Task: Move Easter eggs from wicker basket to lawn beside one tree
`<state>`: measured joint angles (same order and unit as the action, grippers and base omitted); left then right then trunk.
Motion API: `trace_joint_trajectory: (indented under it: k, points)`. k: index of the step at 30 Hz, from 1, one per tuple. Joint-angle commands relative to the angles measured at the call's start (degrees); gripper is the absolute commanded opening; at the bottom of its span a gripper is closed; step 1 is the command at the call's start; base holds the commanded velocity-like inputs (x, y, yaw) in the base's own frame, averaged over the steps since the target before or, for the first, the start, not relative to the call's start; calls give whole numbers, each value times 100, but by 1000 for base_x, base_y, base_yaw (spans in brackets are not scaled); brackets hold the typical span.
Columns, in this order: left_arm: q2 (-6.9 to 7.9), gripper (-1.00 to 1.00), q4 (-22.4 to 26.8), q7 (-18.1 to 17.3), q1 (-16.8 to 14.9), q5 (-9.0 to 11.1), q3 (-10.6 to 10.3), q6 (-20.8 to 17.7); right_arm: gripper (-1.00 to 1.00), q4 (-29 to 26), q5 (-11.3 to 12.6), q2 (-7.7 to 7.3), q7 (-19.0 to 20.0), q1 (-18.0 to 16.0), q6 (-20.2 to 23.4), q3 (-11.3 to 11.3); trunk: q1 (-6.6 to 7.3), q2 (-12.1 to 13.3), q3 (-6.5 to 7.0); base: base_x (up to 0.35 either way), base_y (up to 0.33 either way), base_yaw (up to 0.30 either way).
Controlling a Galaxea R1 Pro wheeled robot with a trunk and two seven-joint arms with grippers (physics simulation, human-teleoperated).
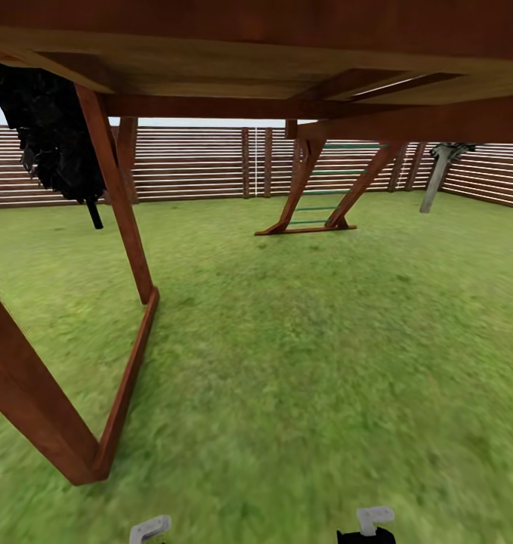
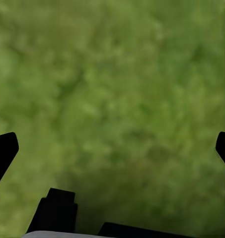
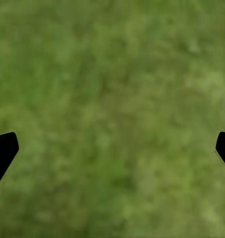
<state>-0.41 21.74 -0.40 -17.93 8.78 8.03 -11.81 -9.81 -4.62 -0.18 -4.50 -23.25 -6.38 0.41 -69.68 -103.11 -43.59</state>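
Down at the bottom of the head view, two small white angular pieces (image 1: 149, 529) poke up, the right one (image 1: 375, 518) sitting on a black housing (image 1: 366, 536). The left gripper (image 2: 112, 148) shows two matte black tapered fingertips (image 2: 3, 151) and blocky black parts (image 2: 55, 210) above a pale grey strip. The right gripper (image 3: 112, 148) has the same plain black, pointed fingertips (image 3: 3, 151), unmarked.

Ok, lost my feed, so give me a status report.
Left gripper open, right gripper open, both empty over the lawn. Pale-trunk tree far right by the fence. Playset legs close on the left.
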Motion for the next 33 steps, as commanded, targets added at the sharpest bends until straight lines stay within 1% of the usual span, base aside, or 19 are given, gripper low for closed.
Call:
trace_joint_trajectory:
  k: [1, 16, 18, 25, 30, 33]
  points:
    - [-3, 100, 13, -4, 0, 51, 24, -37, 100, 6, -48, 0, -24, -4, -12, 3, -3, -2, -5, 316, -72, 0]
    - [-3, 100, 11, -4, 0, 53, 24, -38, 100, 12, -40, 13, -24, -4, -12, 3, -3, -2, -5, 316, -72, 0]
    - [-3, 100, 11, -4, 0, 53, 24, -36, 100, 131, -61, 10, -24, -4, -12, 9, -3, -2, -5, 316, -72, 0]
    - [-3, 100, 12, -4, 0, 53, 24, -37, 100, 214, -74, 9, -24, -4, -30, 4, -3, -2, -5, 316, -71, 0]
    - [-3, 100, 10, -4, 0, 52, 24, -35, 100, 216, -61, 9, -24, -4, -147, 3, -3, -2, -5, 316, -20, 0]
    - [-3, 100, 12, -4, 0, 51, 24, -34, 100, 217, -57, 9, -24, -4, -167, 3, -3, -2, -5, 316, -2, 115]
